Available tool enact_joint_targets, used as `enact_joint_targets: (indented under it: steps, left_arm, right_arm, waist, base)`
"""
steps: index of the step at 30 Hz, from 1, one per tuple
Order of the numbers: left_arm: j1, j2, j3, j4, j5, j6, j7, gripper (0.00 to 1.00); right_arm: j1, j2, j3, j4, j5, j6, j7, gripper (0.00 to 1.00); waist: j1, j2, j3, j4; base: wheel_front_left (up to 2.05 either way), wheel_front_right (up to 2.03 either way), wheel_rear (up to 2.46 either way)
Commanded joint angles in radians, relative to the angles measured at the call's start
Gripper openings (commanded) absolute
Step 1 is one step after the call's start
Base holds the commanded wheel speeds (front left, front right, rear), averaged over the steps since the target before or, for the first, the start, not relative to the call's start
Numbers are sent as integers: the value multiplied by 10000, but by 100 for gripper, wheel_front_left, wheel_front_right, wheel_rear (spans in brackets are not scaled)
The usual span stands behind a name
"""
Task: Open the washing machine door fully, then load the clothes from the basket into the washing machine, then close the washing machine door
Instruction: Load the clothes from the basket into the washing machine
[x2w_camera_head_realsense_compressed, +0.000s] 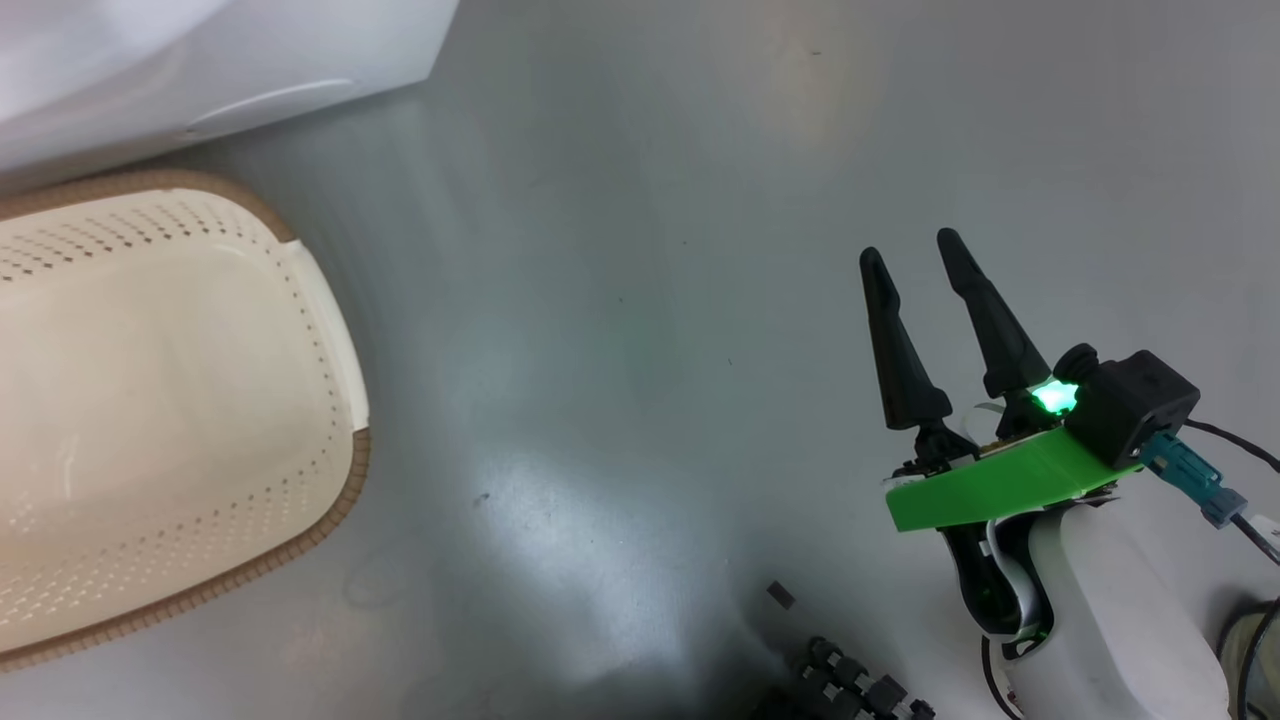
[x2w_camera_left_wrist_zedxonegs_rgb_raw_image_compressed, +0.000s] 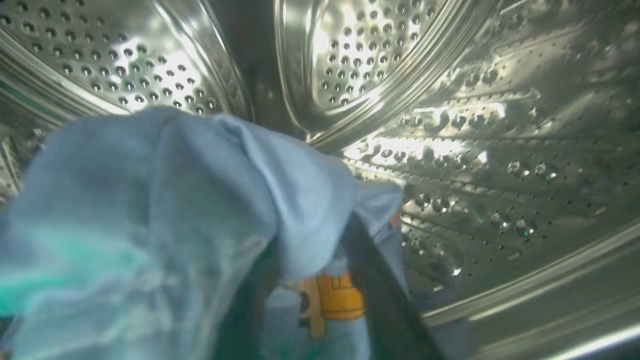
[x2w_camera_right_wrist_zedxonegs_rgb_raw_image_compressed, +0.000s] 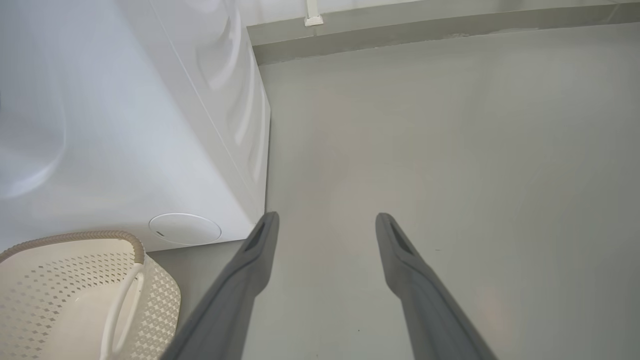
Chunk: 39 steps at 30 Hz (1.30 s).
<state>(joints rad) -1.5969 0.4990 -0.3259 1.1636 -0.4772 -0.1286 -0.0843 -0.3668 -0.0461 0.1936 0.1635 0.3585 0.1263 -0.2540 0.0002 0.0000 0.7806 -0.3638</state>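
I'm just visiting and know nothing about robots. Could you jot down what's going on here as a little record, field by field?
left gripper: inside the steel drum, light blue garment draped over its fingers; grip unclear
right gripper: open, holding nothing, above the grey floor
basket: beside the white washing machine; no clothes in the part seen
stage: loading clothes into the machine
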Motion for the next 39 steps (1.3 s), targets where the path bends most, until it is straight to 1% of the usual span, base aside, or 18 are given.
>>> enact_joint_targets:
  steps: [1,3,7,11,14,19,20,25,29,34,39]
  left_arm:
    - [-271,462,-50,-60,-134,-20,259,100]
    - [-263,409,-22,137,-343,-20,544,100]
    - [64,317,-135,357,-565,-20,754,100]
    - [696,236,-236,329,-914,-20,670,100]
    - [1251,300,-449,141,-1094,-20,520,100]
    - [2300,255,-635,-391,-1772,-21,168,100]
    - [2300,255,-635,-391,-1772,-21,168,100]
    - [3461,131,-807,-787,-2277,-21,-535,100]
    - [4336,-77,-901,-1115,-2724,-21,-977,100]
    - [5439,-267,-1055,-1546,-3036,-21,-1490,100]
    - [6765,-519,-948,-1981,-3255,-21,-1735,100]
  right_arm:
    - [29,-53,193,-151,-58,44,-78,100]
    - [-9,-49,188,-115,-43,44,-78,100]
    - [-52,-45,205,-66,-37,44,-78,100]
    - [-111,-44,184,-14,2,44,-78,100]
    - [-144,-43,196,39,14,44,-78,100]
    - [-111,-42,245,245,-17,44,-78,100]
    - [-111,-42,245,245,-17,44,-78,100]
    - [-39,-108,347,456,24,44,-78,100]
    - [79,-317,415,615,67,44,-78,100]
    - [227,-634,467,743,172,44,-78,100]
    - [487,-1011,432,875,267,44,-78,100]
  waist:
    - [-2,0,-53,-20]
    - [-2,0,-175,18]
    - [-2,0,-513,159]
    - [-2,0,-1002,320]
    - [-2,0,-1417,428]
    - [-2,0,-2169,697]
    - [-2,0,-2169,697]
    - [-2,0,-3043,972]
    - [-2,0,-3722,1215]
    - [-2,0,-4556,1501]
    - [-2,0,-5485,1786]
  base:
    - [0,0,0]
    - [0,0,0]
    - [0,0,0]
    - [0,0,0]
    - [0,0,0]
    - [0,0,0]
    - [0,0,0]
    - [0,0,0]
    - [0,0,0]
    - [0,0,0]
    - [0,0,0]
